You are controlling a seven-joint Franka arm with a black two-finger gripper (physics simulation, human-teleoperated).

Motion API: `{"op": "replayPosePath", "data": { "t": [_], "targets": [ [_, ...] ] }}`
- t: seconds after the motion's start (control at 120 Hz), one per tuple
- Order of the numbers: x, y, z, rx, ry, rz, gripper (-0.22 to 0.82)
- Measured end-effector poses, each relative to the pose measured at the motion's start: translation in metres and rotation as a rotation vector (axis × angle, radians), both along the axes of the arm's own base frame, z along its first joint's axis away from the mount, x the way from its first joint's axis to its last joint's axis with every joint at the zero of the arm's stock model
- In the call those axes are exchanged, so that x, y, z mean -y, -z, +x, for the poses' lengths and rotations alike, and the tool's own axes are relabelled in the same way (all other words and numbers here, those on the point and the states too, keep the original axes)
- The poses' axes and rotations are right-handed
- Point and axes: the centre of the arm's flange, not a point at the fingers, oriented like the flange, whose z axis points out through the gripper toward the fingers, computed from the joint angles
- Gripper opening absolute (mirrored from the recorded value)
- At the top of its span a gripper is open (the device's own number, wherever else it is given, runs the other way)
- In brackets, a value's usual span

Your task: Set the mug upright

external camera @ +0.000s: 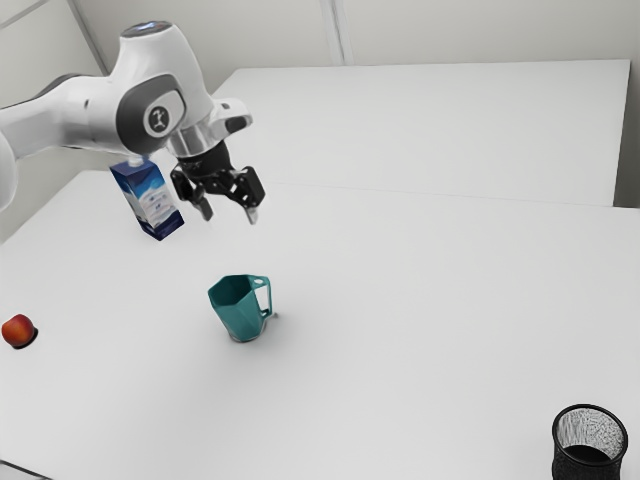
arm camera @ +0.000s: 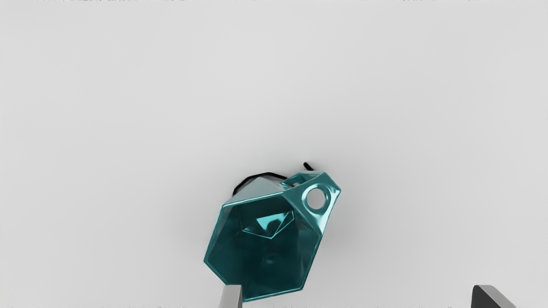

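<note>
Exterior view: teal mug (external camera: pixel 240 312) on tabletop (external camera: pixel 400 350), below my gripper (external camera: pixel 229 216). Base down, mouth up, long axis near vertical, handle (external camera: pixel 270 298) toward exterior view's right. Jaws parted, holding nothing. Blue carton (external camera: pixel 148 200) and red fruit (external camera: pixel 18 330) toward exterior view's left, black mesh cup (external camera: pixel 570 462) at lower right.

Wrist view: mug's mouth faces my camera; one jaw overlaps rim, handle points away from that jaw. Jaws wide apart.
</note>
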Motion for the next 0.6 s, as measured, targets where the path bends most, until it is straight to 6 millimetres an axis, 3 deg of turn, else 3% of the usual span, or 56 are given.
{"op": "replayPosePath", "data": {
  "t": [0.308,0.6],
  "targets": [
    [-0.003,-0.042,0.019,-0.025,-0.011,0.0,0.58],
    [-0.005,-0.085,0.019,-0.026,-0.016,0.002,0.58]
  ]
}}
